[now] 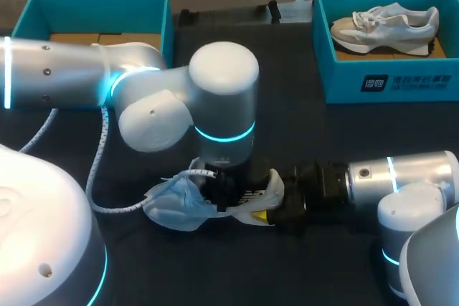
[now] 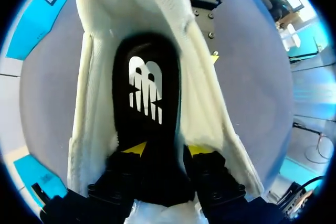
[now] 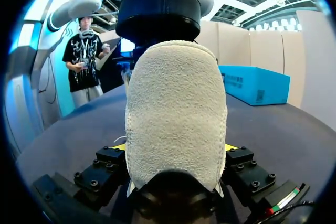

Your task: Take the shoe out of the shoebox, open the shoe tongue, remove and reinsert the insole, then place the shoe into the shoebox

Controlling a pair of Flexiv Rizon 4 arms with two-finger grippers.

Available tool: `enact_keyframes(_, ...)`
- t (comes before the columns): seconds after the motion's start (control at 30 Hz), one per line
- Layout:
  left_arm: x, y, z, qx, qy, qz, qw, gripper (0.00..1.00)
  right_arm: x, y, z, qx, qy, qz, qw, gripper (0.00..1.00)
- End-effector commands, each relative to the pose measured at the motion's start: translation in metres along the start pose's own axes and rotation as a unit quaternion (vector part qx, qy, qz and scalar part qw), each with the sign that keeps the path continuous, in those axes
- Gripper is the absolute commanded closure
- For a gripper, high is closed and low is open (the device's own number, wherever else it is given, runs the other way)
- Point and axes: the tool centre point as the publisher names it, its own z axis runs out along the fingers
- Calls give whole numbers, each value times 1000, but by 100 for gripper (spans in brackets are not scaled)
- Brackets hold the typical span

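Observation:
A pale shoe (image 1: 179, 202) lies on the dark table near the front, toe to the left. My right gripper (image 1: 274, 209) comes in from the right and is shut on its cream heel (image 3: 176, 108), one fingertip on each side. My left gripper (image 1: 224, 185) hangs straight down over the shoe's opening. In the left wrist view the black insole (image 2: 147, 93) with a white logo lies flat inside the shoe (image 2: 94, 108). My left gripper (image 2: 167, 149) is open, and its yellow tips flank the insole's heel end.
An empty teal shoebox (image 1: 93, 3) stands at the back left. A second teal shoebox (image 1: 387, 80) at the back right holds another pale shoe (image 1: 387, 25). A white coiled cable (image 1: 100, 170) hangs from my left arm down to the table.

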Motion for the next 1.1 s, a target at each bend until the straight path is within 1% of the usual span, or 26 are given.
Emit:
enact_keyframes(0.03, 0, -6, 16, -12, -8, -7, 1000, 64, -2, 4, -1, 2, 0, 0, 1000, 100)
enact_keyframes(0.13, -6, -4, 16, -13, -10, -15, 1000, 69, -2, 4, -1, 2, 0, 0, 1000, 100)
enact_keyframes(0.2, -8, -3, 15, -14, -10, -19, 1000, 78, -2, 4, -1, 2, 0, 0, 1000, 100)
enact_keyframes(0.27, -10, -2, 15, -14, -10, -21, 1000, 80, -2, 4, -1, 2, 0, 0, 1000, 100)
enact_keyframes(0.37, -13, -2, 16, -19, -15, -27, 999, 85, -2, 4, -1, 2, 0, 0, 1000, 100)
enact_keyframes(0.47, -14, -3, 19, -30, -26, -35, 999, 94, -2, 4, -1, 2, 0, 0, 1000, 100)
enact_keyframes(0.5, -15, -3, 21, -35, -31, -38, 998, 100, -2, 4, -1, 2, 0, 0, 1000, 100)
enact_keyframes(0.63, -18, -1, 24, -35, -28, -43, 998, 100, -2, 4, -1, 2, 0, 0, 1000, 100)
enact_keyframes(0.77, -19, 2, 18, -12, -14, -51, 999, 100, -2, 4, -1, 2, 0, 0, 1000, 100)
enact_keyframes(0.8, -20, 4, 15, 2, -4, -53, 999, 100, -2, 4, -1, 2, 0, 0, 1000, 100)
enact_keyframes(0.87, -20, 6, 11, 19, 4, -56, 998, 100, -2, 4, -1, 2, 0, 0, 1000, 100)
enact_keyframes(0.97, -19, 9, 0, 67, 28, -53, 996, 100, -2, 4, -1, 2, 0, 0, 1000, 100)
enact_keyframes(1.0, -18, 10, -1, 71, 30, -52, 996, 100, -2, 4, -1, 2, 0, 0, 1000, 100)
enact_keyframes(1.1, -14, 10, -15, 108, 35, -43, 993, 100, -2, 4, -1, 2, 0, 0, 1000, 100)
